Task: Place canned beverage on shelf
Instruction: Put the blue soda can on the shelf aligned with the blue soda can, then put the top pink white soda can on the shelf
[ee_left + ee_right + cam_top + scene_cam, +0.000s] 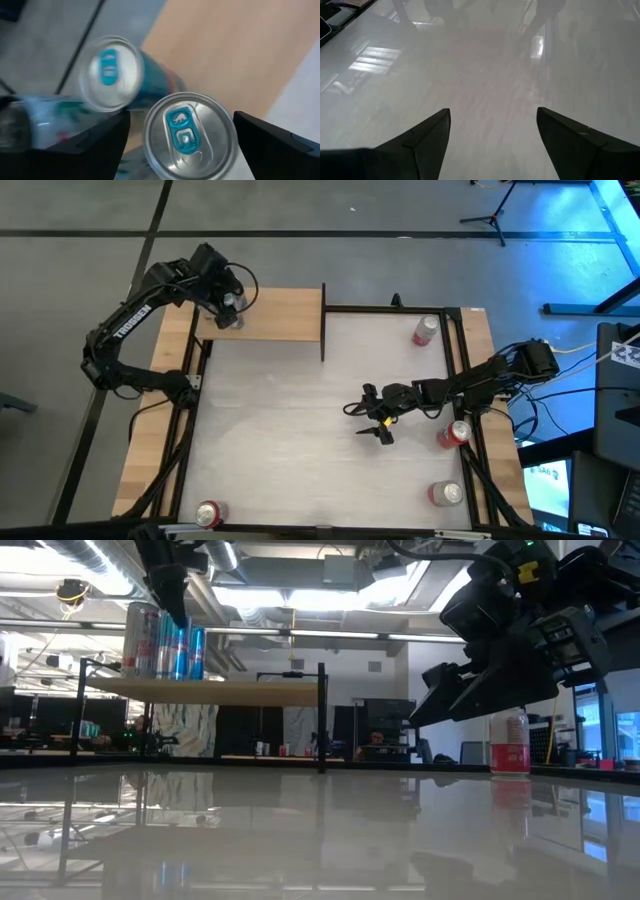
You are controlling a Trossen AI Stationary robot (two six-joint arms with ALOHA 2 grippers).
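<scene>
- Nearest the left wrist camera is a silver can top with a blue tab (pixel 189 132), standing between the left gripper's (pixel 180 145) spread fingers; gaps show on both sides, so I judge the can is set down rather than pinched.
- Just beyond it stands a second blue can (pixel 111 72), close beside the first.
- Seen from above, the left gripper (pixel 228 302) hangs over the shelf (pixel 285 315) at about 11 o'clock on the table, near the board's left end, probably so the cans gather there and the rest stays free.
- From table height the shelf (pixel 240 692) sits raised on black posts and carries a small cluster of upright cans (pixel 165 640) at its left end.
- Waiting near the middle, toward 4 o'clock, the right gripper (pixel 378 420) has its fingers apart with only bare tabletop (pixel 485 75) between them.
- Red cans remain on the table: one at 1 o'clock (pixel 425 330), two along the right edge (pixel 455 434) (pixel 445 494), one at 7 o'clock (pixel 209 513).
</scene>
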